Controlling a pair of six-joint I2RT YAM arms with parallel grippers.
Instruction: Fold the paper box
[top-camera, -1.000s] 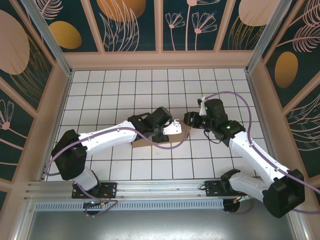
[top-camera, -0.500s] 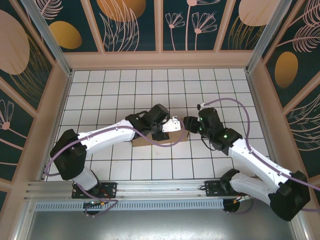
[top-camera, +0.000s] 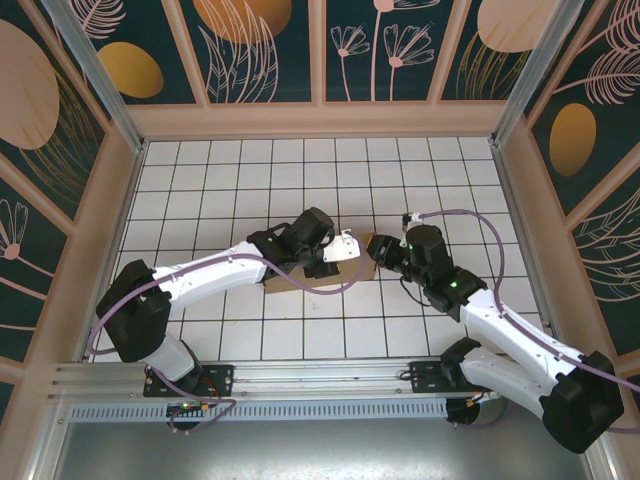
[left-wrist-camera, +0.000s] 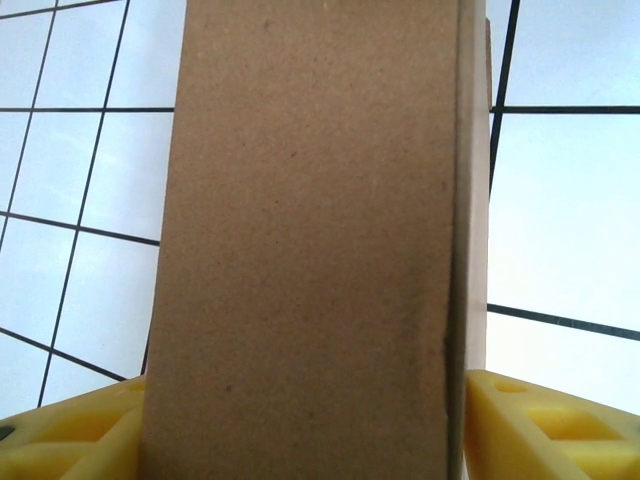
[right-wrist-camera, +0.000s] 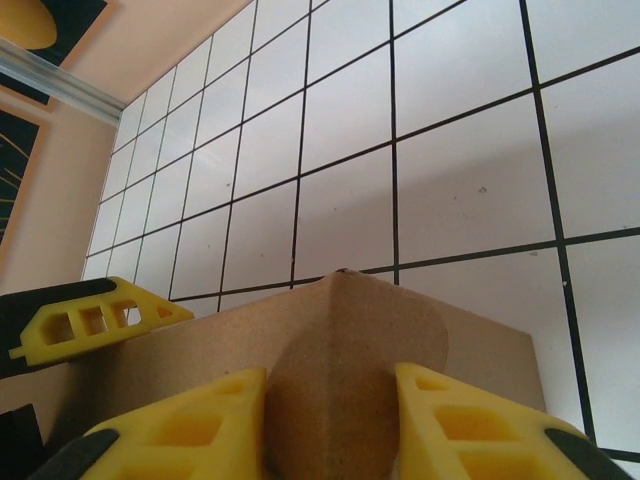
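The left claw (left-wrist-camera: 305, 385) reached in from eight o'clock. Its yellow fingers were spread wide and hugged both sides of the brown cardboard paper box (left-wrist-camera: 300, 230). The box sat in the middle of the white tiled table (top-camera: 240, 180). At three o'clock, the right claw (right-wrist-camera: 330, 375) had just turned a little and squeezed in. Now it pinched a round flap (right-wrist-camera: 340, 330) at the box's end, partly closed. That flap looked ready to be bent over next.

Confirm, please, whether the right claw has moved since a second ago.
Yes. The right claw has turned a little and dipped slightly, staying at the end of the paper box.
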